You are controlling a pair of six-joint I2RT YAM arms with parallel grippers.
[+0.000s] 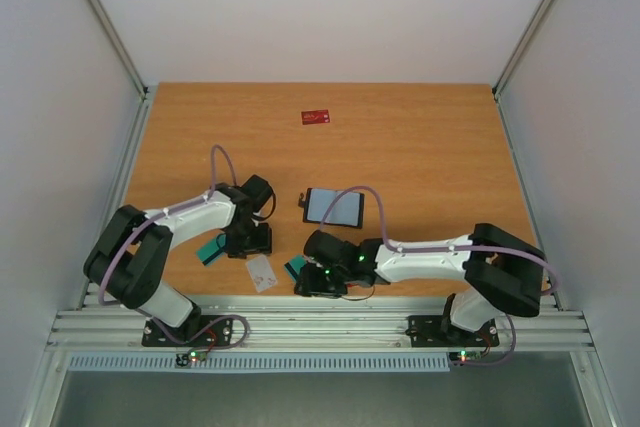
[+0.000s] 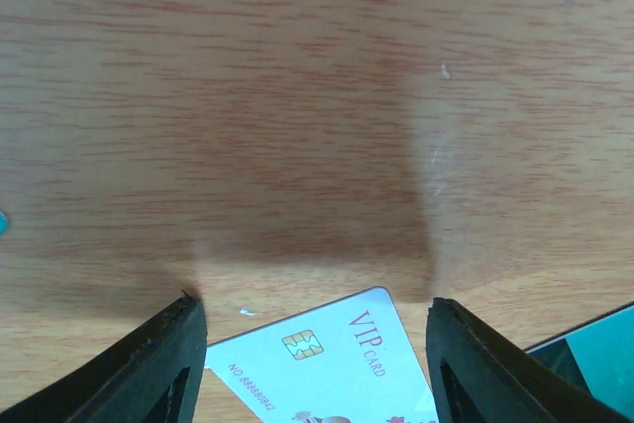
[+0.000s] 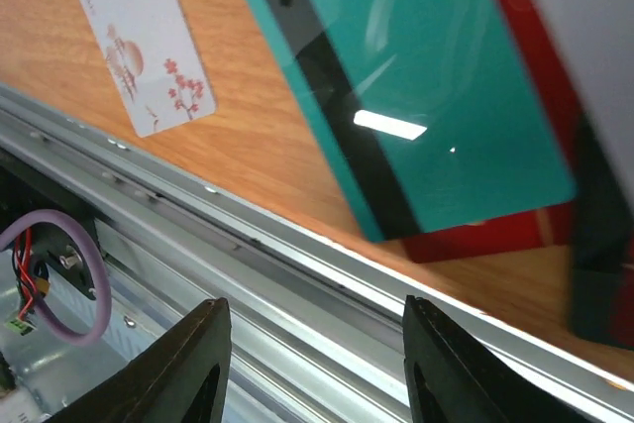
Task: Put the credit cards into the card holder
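Left gripper (image 2: 315,306), released, straddles white VIP card (image 2: 327,364); right gripper (image 3: 314,306), also released, teal card (image 3: 436,96) atop red card (image 3: 475,235) at one o'clock.

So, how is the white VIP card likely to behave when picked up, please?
The white VIP card looks thin and lies flat on the wooden table, so it is probably stiff, light and hard to lift by an edge. Its smooth printed face suggests it may slide when pushed.

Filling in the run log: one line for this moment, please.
left claw: open by white VIP card | right claw: open near teal card lying on red card | card holder: open
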